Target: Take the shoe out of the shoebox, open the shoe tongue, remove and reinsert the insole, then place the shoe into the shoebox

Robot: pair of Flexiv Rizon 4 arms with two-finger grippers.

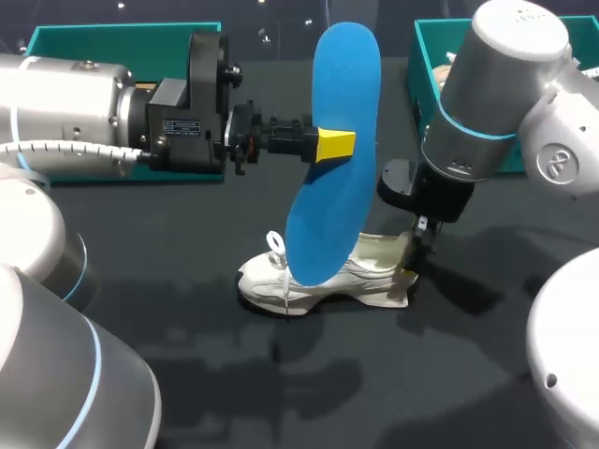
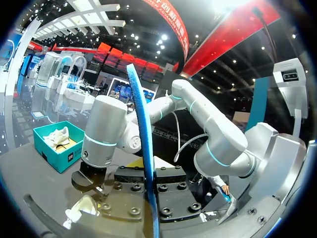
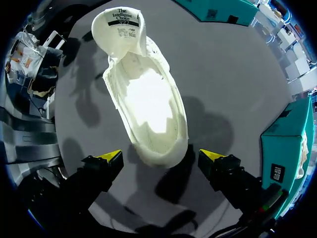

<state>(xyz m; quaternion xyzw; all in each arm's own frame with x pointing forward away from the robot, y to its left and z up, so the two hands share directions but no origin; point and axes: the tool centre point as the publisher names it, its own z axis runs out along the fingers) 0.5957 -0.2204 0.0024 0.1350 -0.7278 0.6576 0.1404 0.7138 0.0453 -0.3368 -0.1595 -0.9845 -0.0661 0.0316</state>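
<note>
Head view: right shoebox (image 1: 421,65) holds something pale; left tool (image 1: 332,145) pinches the insole (image 1: 337,84), right tool (image 1: 416,251) spread at shoe (image 1: 365,276).

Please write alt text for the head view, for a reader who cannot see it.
The left gripper holds a blue insole upright above a white shoe on the dark table. The right gripper is at the shoe's heel. Teal boxes stand behind.
</note>
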